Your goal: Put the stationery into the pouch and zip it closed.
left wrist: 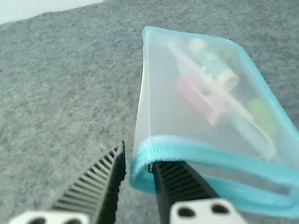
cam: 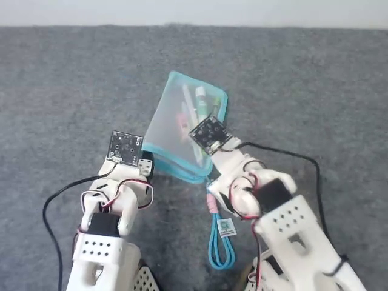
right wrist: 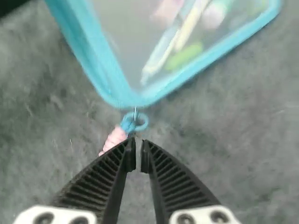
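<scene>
The pouch (cam: 182, 130), translucent with a teal zip band around its edge, lies in the middle of the high view on the grey felt-like table (cam: 315, 85). The stationery (cam: 197, 103) is inside it: pens and a pink piece show through the wall toward the pouch's upper end.

The left gripper (left wrist: 138, 161) sits at the pouch's lower left corner. Its jaws stand a little apart, and the teal corner lies in the gap, against one finger with a thin space to the other.

At the pouch's lower right corner a small teal zip ring (right wrist: 134, 122) hangs off the band. The right gripper (right wrist: 135, 142) has its tips right at that ring, jaws drawn almost together with only a narrow slit between them. Whether anything is pinched there cannot be told.

A pink piece (cam: 210, 203) lies just beside the ring. A teal cord loop (cam: 219, 245) with a small tag (cam: 227, 227) lies below it in the frame, alongside the right arm.
</scene>
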### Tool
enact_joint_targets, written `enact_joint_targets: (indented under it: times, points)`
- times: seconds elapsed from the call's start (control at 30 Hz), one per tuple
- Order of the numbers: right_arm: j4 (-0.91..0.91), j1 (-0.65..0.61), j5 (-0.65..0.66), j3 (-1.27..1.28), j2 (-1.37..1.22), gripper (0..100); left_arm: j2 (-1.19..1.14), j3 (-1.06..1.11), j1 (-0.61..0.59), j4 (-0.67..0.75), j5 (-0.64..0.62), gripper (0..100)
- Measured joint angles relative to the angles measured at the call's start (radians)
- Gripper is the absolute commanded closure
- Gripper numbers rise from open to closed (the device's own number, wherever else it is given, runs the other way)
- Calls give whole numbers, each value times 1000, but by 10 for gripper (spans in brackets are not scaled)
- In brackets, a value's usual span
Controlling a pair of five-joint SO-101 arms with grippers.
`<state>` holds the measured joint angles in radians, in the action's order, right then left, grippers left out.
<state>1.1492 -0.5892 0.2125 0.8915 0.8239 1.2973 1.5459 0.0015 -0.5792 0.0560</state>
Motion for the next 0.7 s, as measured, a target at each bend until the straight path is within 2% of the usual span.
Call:
enact_joint_targets:
  times: [0.17,0.37,0.7]
  points:
    - [-87,-14,-51,5,-140,811,0,0,0,2,0,935]
    - [-178,-107,-63,5,-336,811,0,0,0,2,0,942]
    - [-187,-124,-69,5,-362,811,0,0,0,2,-6,942]
